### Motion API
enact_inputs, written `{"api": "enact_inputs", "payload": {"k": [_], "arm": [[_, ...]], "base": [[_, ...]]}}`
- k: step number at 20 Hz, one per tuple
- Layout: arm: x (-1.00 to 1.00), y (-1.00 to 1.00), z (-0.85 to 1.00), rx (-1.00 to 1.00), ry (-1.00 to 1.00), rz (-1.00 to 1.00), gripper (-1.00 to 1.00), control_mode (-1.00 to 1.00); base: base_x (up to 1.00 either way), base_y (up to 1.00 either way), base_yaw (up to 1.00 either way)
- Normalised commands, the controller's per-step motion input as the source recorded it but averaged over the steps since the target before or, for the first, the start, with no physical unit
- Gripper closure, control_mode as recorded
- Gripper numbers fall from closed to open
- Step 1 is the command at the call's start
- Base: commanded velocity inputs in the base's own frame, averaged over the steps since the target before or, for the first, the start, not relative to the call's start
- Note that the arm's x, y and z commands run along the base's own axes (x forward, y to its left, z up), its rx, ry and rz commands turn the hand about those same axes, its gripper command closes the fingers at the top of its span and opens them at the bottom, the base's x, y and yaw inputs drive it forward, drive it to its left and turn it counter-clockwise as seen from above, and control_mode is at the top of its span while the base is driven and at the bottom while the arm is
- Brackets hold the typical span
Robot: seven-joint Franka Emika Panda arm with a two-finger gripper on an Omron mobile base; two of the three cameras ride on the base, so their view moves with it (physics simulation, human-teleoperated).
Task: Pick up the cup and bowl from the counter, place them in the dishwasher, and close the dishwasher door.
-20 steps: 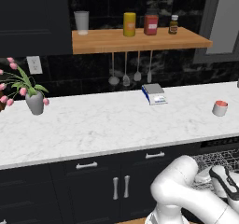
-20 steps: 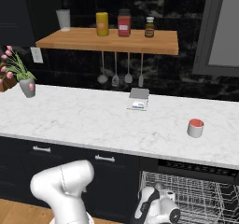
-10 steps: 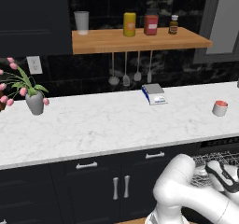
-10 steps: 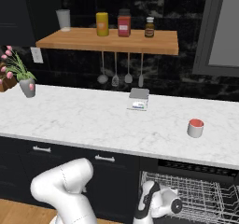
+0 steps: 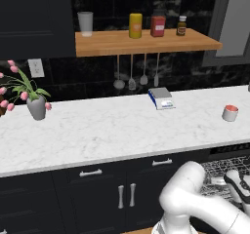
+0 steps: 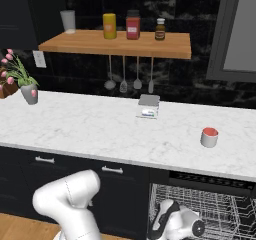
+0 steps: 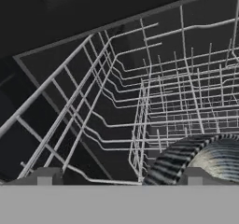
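The cup (image 6: 209,137) stands upright on the counter (image 6: 100,129), red top up, towards the right end and well apart from the small scale (image 6: 148,107) further back; nothing crowds it, so a grasp from the side or from above both look open. Straight below that stretch of counter the dishwasher (image 6: 210,180) gapes, its rack (image 6: 220,209) pulled into sight. The bowl (image 7: 200,157) lies in the rack, dark ribbed rim and pale hollow showing low and to the right in the hand view, close by the right fingertip; whether that tip touches it I cannot tell. The claw (image 7: 119,176) is spread wide, tips far apart and pinching nothing, low in the rack and pointing along the wires.

So the relation that matters: the cup is above the claw and a little to its right, on the far side of the counter's edge; its long axis is vertical. By my judgement the arm must first back up and out of the rack without snagging the bowl, then rise over the edge and come at the cup; the door comes last.
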Motion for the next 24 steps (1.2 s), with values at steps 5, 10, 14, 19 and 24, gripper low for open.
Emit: {"api": "enact_inputs", "payload": {"k": [5, 10, 14, 19, 24], "arm": [[-1.0, -1.0, -0.44, 0.0, 0.13, -0.12, -1.0, -1.0], [-0.98, -0.45, 0.62, -0.03, 0.07, -0.1, -1.0, -1.0], [-0.88, -0.45, 0.99, -0.02, 0.01, -0.07, -1.0, -1.0], [-0.62, -0.03, 1.0, -0.07, 0.0, -0.1, -1.0, -1.0], [-0.33, 0.38, 1.0, -0.15, -0.09, -0.06, -1.0, -1.0]], "base": [[0.0, 0.0, 0.0], [0.0, 0.0, 0.0], [0.0, 0.0, 0.0], [0.0, 0.0, 0.0], [0.0, 0.0, 0.0]]}}
